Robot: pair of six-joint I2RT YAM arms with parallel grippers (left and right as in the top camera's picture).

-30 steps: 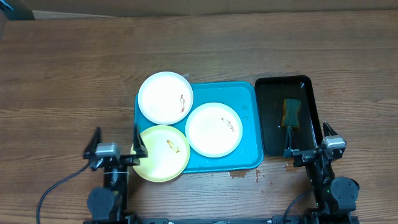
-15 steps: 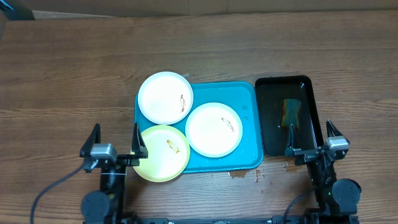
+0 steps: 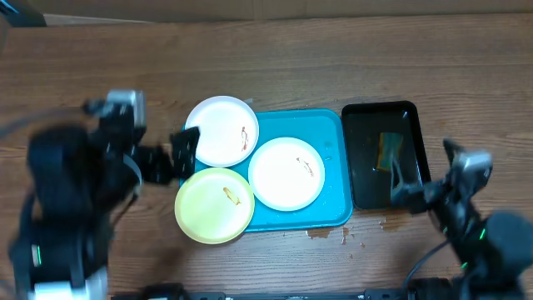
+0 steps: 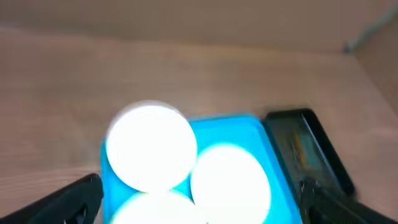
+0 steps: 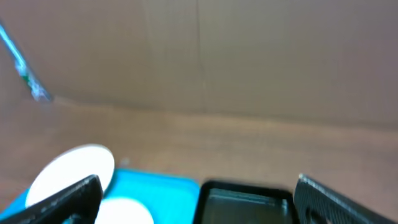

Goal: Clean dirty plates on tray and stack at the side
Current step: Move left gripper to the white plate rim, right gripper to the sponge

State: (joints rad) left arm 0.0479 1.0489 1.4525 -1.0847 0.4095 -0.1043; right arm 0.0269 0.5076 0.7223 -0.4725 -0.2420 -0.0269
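1. Your table (image 3: 333,58) is carrying everything.
2. The tray (image 3: 333,125) is sitting mid-table, with the black tray (image 3: 366,187) just beside it on the right.
3. Three plates are lying on the tray. The far white plate (image 3: 218,129) is overhanging the far-left corner, the middle white plate (image 3: 286,172) is sitting fully inside, and the yellow plate (image 3: 214,204) is overhanging the near-left corner. Each is showing a small smear.
4. Your left gripper (image 4: 199,190) is hanging left of the plates with its jaws spread wide, holding nothing. Your right gripper (image 5: 199,193) is hovering by the black tray, equally wide and empty.
5. A sponge (image 3: 388,150) is lying in the black tray.
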